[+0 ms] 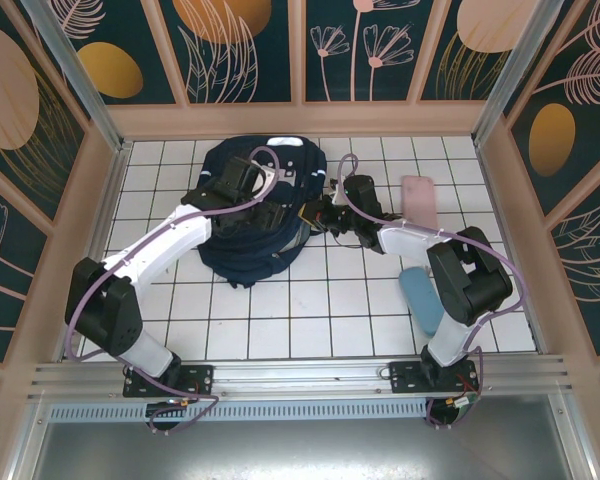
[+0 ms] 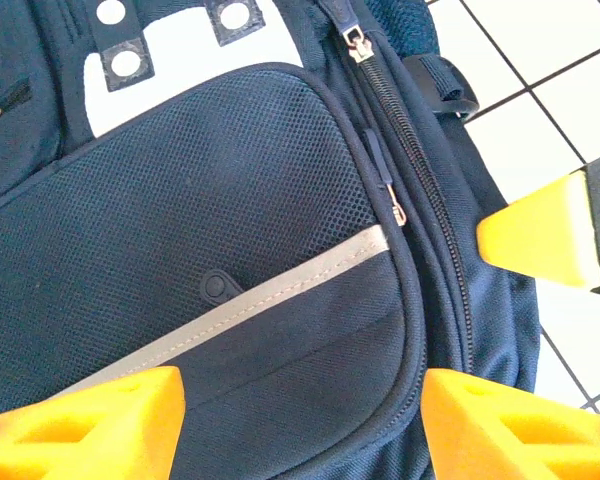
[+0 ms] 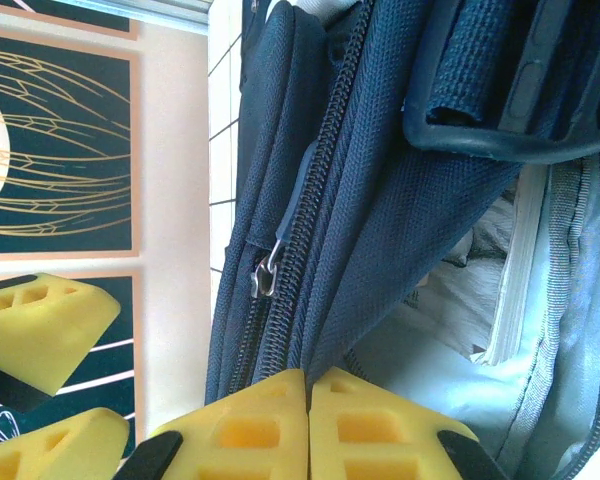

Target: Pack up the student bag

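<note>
1. The student bag [image 1: 255,235] lay on the white tiled table [image 1: 310,310], in the far half and left of centre, its far edge near the back wall [image 1: 300,118].
2. The left gripper [image 2: 300,392] hung over the bag's mesh front pocket [image 2: 210,190], its yellow fingers [image 2: 90,425] spread wide, with a grey reflective stripe [image 2: 280,285] running between them.
3. The right gripper [image 3: 308,425] sat at the bag's right edge, fingers pressed together and pinching the lip of the open main compartment beside the zip [image 3: 270,270]. Pale lining and white page edges [image 3: 510,290] showed inside.
4. Bare tiles stretched between the two arms, from the bag's near edge to the near rail [image 1: 300,372].
5. A pink item [image 1: 420,200] lay right of the bag and apart from it. A blue item [image 1: 420,298] lay just beside the right arm's elbow.
</note>
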Controlling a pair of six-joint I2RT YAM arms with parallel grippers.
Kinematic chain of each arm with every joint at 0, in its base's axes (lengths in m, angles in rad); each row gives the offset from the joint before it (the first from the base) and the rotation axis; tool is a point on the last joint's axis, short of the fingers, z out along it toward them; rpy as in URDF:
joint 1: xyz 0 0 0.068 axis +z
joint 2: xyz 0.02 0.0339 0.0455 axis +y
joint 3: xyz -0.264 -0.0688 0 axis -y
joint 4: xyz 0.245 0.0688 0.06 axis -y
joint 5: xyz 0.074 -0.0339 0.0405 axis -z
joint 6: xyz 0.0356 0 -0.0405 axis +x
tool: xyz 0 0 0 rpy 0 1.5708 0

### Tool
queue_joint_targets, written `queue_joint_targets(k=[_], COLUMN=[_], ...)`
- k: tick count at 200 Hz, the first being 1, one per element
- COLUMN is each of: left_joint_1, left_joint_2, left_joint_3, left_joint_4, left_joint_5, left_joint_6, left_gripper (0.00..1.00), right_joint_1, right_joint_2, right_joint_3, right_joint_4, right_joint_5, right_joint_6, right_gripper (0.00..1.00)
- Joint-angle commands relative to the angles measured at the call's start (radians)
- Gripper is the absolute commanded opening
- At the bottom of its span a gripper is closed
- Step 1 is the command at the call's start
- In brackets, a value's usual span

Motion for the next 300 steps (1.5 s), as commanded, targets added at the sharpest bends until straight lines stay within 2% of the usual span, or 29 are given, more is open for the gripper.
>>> queue_joint_targets(k=[1,47,97,109,126,140,156,183,202,225,257,300], left_joint_1=[-0.003,-0.002,-0.003,-0.003,-0.002,-0.003,-0.003,-0.003,-0.003,-0.003,-0.003,-0.003], left_joint_2=[0.028,0.111,0.196,0.196,0.188,0.171,0.144,0.077,0.053,0.042,0.023,0.011], left_joint_3=[0.003,0.073,0.120,0.120,0.114,0.108,0.096,0.071,0.064,0.067,0.063,0.064], left_joint_4=[-0.027,-0.084,-0.099,-0.085,-0.058,-0.031,-0.002,0.039,0.059,0.069,0.087,0.092], left_joint_5=[0.072,0.056,-0.054,-0.078,-0.122,-0.147,-0.152,-0.171,-0.191,-0.198,-0.218,-0.203], left_joint_6=[0.007,0.053,0.090,0.097,0.099,0.097,0.093,0.086,0.079,0.061,0.045,0.026], left_gripper=[0.65,0.64,0.54,0.49,0.32,0.21,0.13,0.06,0.03,0.01,0.00,0.00], right_joint_1=[0.013,0.013,0.013,0.013,0.013,0.013,0.014,0.016,0.052,0.140,0.252,0.318], right_joint_2=[-0.064,-0.068,-0.071,-0.069,-0.069,-0.067,-0.081,-0.165,-0.223,-0.236,-0.155,-0.045], right_joint_3=[0.014,0.014,0.015,0.018,0.023,0.034,0.038,-0.039,-0.106,-0.161,-0.178,-0.183], right_joint_4=[0.040,0.036,0.034,0.029,0.019,-0.022,-0.108,-0.182,-0.204,-0.186,-0.078,0.092], right_joint_5=[-0.053,-0.051,-0.056,-0.056,-0.053,-0.041,0.014,0.159,0.212,0.279,0.311,0.350], right_joint_6=[-0.023,-0.027,-0.028,-0.030,-0.041,-0.078,-0.157,-0.321,-0.436,-0.555,-0.638,-0.713], right_gripper=[0.08,0.08,0.08,0.08,0.09,0.16,0.30,0.50,0.56,0.57,0.53,0.43])
